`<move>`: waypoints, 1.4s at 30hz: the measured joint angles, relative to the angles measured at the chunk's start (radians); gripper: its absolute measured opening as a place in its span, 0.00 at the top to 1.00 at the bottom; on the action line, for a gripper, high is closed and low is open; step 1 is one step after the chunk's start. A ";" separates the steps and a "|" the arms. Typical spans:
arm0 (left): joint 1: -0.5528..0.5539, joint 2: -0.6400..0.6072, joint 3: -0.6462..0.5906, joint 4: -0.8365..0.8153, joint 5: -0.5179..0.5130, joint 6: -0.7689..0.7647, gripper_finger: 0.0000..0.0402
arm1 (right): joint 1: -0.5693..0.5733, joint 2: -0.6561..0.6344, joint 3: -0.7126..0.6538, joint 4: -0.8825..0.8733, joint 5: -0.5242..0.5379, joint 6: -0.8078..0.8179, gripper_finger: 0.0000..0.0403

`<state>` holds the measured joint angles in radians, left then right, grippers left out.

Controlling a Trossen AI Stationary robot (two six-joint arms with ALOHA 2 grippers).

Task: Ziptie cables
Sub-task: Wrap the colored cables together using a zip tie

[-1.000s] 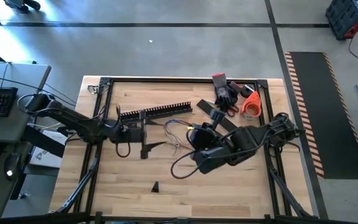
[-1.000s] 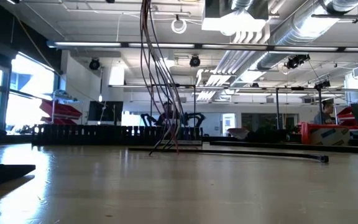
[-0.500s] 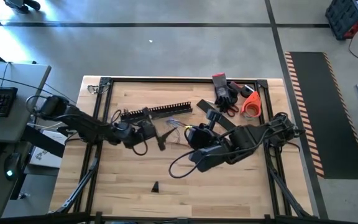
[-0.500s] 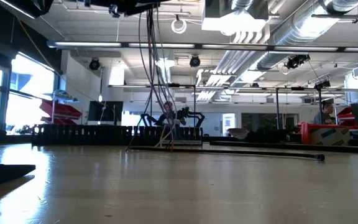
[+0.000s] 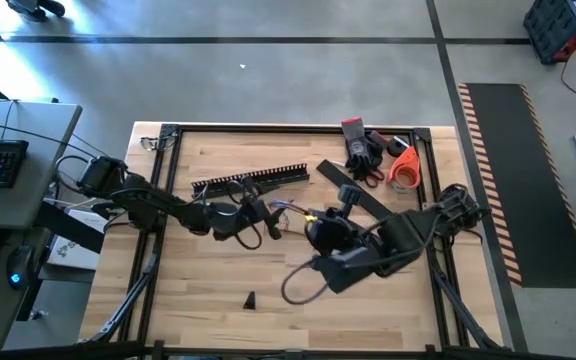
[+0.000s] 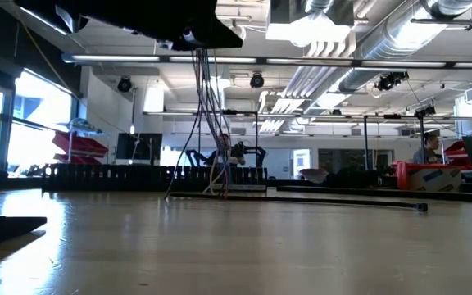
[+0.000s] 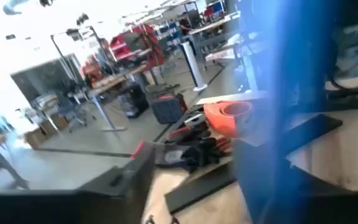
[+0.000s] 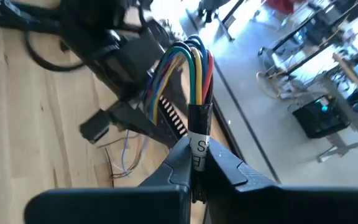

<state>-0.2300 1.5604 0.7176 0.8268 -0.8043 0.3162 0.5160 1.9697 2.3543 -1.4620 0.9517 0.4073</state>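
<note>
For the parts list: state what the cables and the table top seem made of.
Cables: thin wires in glossy coloured plastic insulation, gathered in a black sleeve with a white label; the right gripper pinches it. Table: pale wood planks, matte, visible grain, black metal-looking frame.

Letters "S", "E" on cable label (image 8: pixel 198 148)

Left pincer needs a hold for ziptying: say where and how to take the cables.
Grip the cables on the hanging stretch below the right pincer, which clamps their sleeved top end. There the strands run close together and near vertical, above the splayed ends; bring the left pincer in level from its side.
</note>
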 joint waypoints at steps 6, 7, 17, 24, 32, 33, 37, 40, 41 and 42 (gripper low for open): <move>0.042 -0.001 -0.017 -0.006 0.099 -0.051 0.96 | 0.047 -0.016 0.000 -0.021 0.036 0.042 0.99; 0.040 -0.002 -0.017 -0.016 0.101 -0.052 0.97 | 0.053 -0.019 0.000 -0.036 0.045 0.058 0.99; -0.151 -0.227 0.083 -0.821 -0.031 -0.216 1.00 | -0.002 -0.051 -0.016 -0.105 0.005 0.143 0.99; -0.206 -0.310 0.208 -1.365 0.366 -0.647 1.00 | -0.196 -0.052 -0.158 -0.107 -0.195 0.055 0.99; -0.253 -0.123 0.195 -1.277 0.708 -0.786 1.00 | -0.367 -0.051 -0.528 -0.072 -0.469 -0.106 0.99; -0.255 -0.085 0.195 -1.256 0.725 -0.786 1.00 | -0.381 -0.051 -0.583 -0.047 -0.503 -0.134 0.99; -0.239 0.066 0.195 -1.120 0.778 -0.751 1.00 | -0.424 -0.050 -0.812 0.095 -0.643 -0.229 0.99; -0.210 0.145 0.195 -1.037 0.815 -0.719 1.00 | -0.447 -0.050 -0.953 0.189 -0.682 -0.235 0.99; -0.199 0.159 0.195 -1.027 0.833 -0.711 1.00 | -0.454 -0.050 -0.990 0.203 -0.694 -0.228 0.99; -0.186 0.164 0.195 -1.025 0.855 -0.706 0.99 | -0.461 -0.050 -1.024 0.214 -0.699 -0.221 0.99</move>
<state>-0.4161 1.7247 0.9123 -0.1987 0.0509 -0.3897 0.0552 1.9198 1.3301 -1.2477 0.2528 0.1863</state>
